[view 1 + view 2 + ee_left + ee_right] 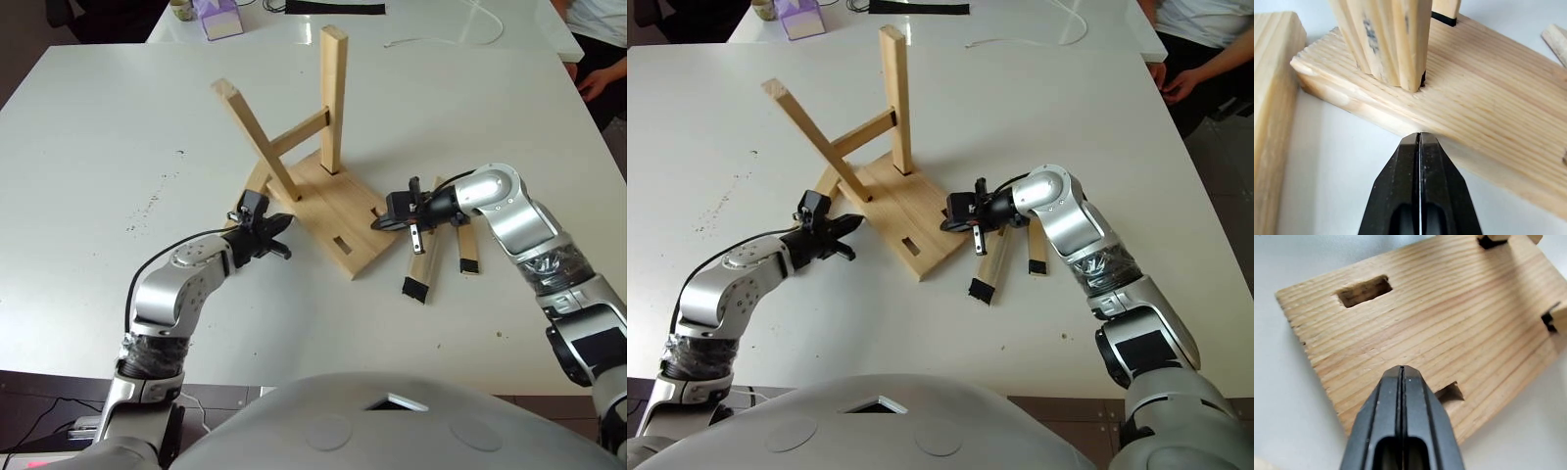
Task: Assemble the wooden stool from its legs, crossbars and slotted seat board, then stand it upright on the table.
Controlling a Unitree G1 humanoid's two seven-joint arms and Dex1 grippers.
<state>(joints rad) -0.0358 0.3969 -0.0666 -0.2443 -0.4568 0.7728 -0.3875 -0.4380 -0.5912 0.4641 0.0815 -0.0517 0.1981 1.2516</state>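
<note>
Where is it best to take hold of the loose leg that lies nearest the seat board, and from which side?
Probably grip the loose leg near mid-length, coming from above with the fingers across its narrow width. It lies flat on the table, and both its long sides are free.

Seat board point(338, 213): pale pine, fine parallel grain lines. Legs point(334, 98): same pale wood. Loose sticks point(421, 264), 4 o'clock of board: pale, black end tips. Counter point(98, 147): white, few dark specks. Jaws: black. Box point(217, 18), 11 o'clock: lilac.

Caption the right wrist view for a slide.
Shut right gripper poised at the slotted seat board, near two empty slots.
</note>
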